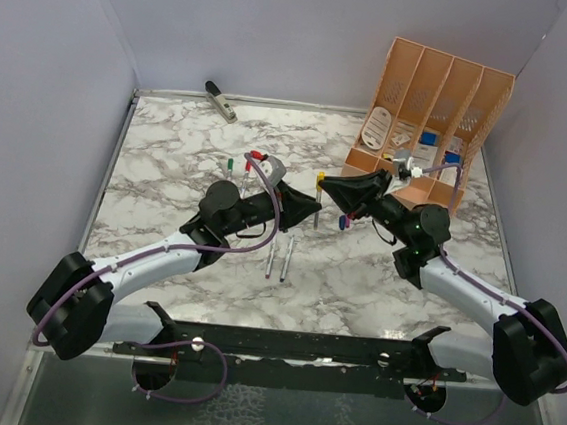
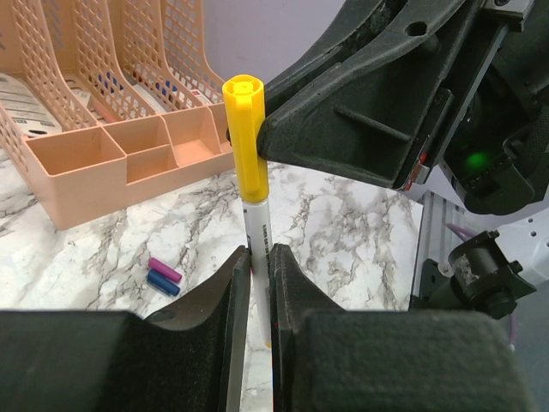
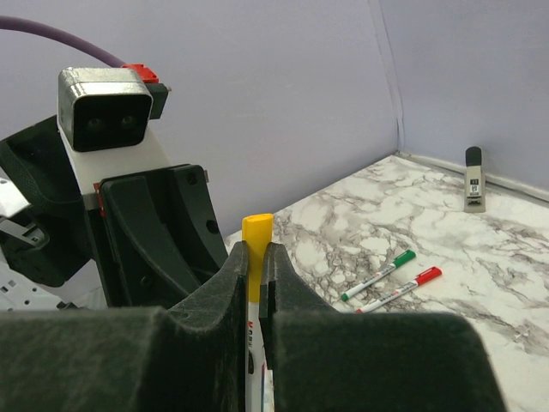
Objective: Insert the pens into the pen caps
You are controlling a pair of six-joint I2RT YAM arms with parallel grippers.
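with left gripper [image 2: 259, 287] clamping the pen [image 2: 256, 219] and right gripper [image 3: 255, 257] clamping the cap [image 2: 244, 129] at 12 o'clock, a tilted push is risking the pen slipping.

The left arm [image 1: 159, 256] and right arm [image 1: 463, 280] stretch forward, their wrists turned inward to face each other. The left claw [image 1: 313, 211] points right, jaws nipped on a pen [image 2: 257, 227]. The right claw [image 1: 328, 185] points left, pinched tight on its cap [image 2: 244, 129]. The claw tips seem almost touching.

Pens [image 1: 288, 260] mid-table, stapler [image 1: 221, 101] back left, organiser [image 1: 447, 83] back right
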